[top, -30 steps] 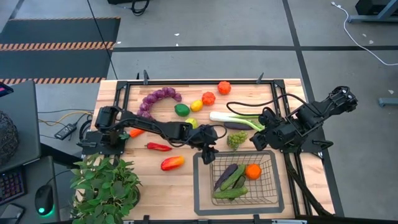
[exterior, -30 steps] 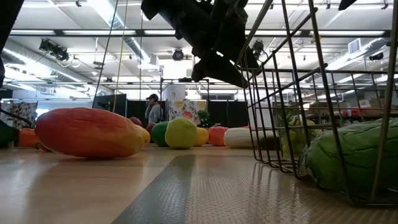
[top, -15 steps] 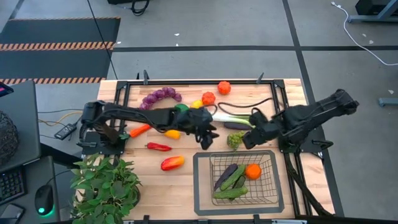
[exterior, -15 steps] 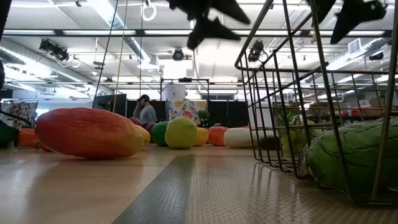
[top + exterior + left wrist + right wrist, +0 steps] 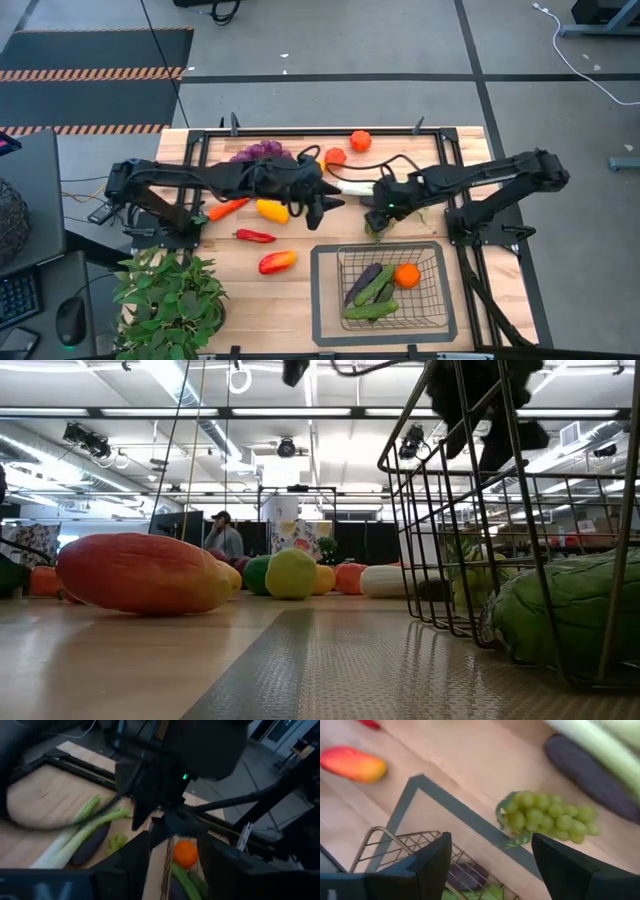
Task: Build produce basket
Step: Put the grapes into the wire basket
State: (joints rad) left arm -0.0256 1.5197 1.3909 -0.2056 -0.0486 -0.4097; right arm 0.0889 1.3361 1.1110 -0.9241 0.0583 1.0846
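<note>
1. The dark-grey wire-mesh basket (image 5: 385, 291) sits on the pale wooden table (image 5: 290, 300), at the near edge on the right side.
2. In the basket lie 1 orange tomato (image 5: 406, 275), 1 purple eggplant (image 5: 362, 279) and some green cucumbers (image 5: 370, 310).
3. The right gripper (image 5: 377, 212) hangs over the table just beyond the far rim of the basket. Its 2 dark fingers (image 5: 432, 865) are spread wide and hold nothing.
4. A bunch of small green grapes (image 5: 547, 817) lies on the table just ahead of those fingers, right in line with the gap between them. It is not touching them. It rests beside the flat frame of the basket.
5. A dark purple eggplant (image 5: 587, 775) and a long white and green leek (image 5: 600, 742) lie a little farther on.
6. The left gripper (image 5: 318, 203) is up over the middle of the table, near the leek. Its fingers (image 5: 131, 857) are spread apart and hold nothing.
7. A yellow pepper (image 5: 271, 210), a red chili (image 5: 254, 236) and a red and orange pepper (image 5: 277, 262) lie on the left half.
</note>
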